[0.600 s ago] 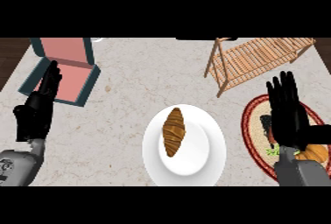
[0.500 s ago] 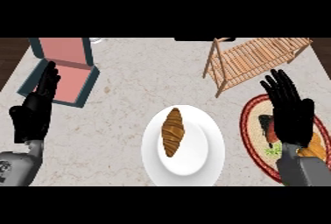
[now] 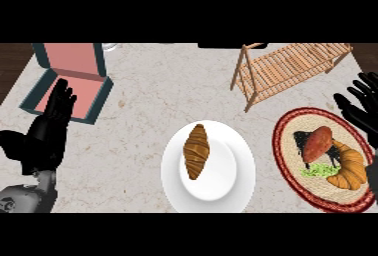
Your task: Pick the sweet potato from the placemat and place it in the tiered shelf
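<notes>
Two black hands frame a marble-patterned counter [image 3: 148,90] seen steeply from above. The robot's left hand [image 3: 46,131] rests open at the view's left edge, fingers straight and pointing up, holding nothing, its fingertips lying over the lower corner of a teal box [image 3: 68,80] with a pink lining and raised lid. The robot's right hand [image 3: 360,106] shows at the view's right edge, fingers spread and straight, empty, just above the upper right rim of the placemat [image 3: 291,170].

The round woven placemat, red-rimmed, lies at the right of the counter. On it sits the sweet potato [image 3: 318,142], reddish-brown, tilted, toward the mat's upper middle, lying partly over a dark item [image 3: 304,142] that cannot be made out. Just right of it and below lies an orange curved food item [image 3: 350,167], with a small green patch [image 3: 319,170] beside that.

The tiered shelf [image 3: 291,67], made of light wooden slats, stands at the counter's upper right, well apart from the sweet potato and above the placemat.

A white plate [image 3: 225,175] sits at the centre bottom, bearing a croissant [image 3: 196,150] that lies lengthwise on its left part
</notes>
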`<act>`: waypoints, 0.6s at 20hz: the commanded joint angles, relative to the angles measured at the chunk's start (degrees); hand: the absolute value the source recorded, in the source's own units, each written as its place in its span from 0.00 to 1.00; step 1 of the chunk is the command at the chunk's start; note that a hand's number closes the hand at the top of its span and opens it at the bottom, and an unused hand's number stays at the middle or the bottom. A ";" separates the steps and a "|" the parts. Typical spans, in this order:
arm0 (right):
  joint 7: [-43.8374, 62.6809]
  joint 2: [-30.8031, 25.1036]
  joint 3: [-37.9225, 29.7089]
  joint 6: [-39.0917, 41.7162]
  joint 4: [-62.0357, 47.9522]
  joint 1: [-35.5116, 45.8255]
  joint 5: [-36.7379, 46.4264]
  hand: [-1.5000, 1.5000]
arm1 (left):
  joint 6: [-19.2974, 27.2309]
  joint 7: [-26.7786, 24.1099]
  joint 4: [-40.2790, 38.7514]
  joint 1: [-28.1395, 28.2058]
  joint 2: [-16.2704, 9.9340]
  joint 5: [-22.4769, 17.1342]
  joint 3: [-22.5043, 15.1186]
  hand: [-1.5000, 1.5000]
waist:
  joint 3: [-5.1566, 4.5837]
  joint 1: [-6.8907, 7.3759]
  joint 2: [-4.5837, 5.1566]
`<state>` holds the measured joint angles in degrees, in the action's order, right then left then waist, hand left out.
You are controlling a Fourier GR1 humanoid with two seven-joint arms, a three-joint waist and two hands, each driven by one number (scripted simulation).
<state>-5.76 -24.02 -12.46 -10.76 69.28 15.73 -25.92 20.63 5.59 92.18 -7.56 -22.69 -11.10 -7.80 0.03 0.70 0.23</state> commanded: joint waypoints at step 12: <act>18.05 -25.88 7.93 24.67 15.01 -6.45 5.69 0.00 | 0.28 1.01 2.21 2.65 3.00 0.54 -0.51 0.50 | -0.25 -1.35 -0.59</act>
<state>4.82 -43.12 -7.75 10.00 79.53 9.60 -22.80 20.39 6.30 94.13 -5.08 -20.68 -11.30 -7.30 -0.14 -0.48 -0.28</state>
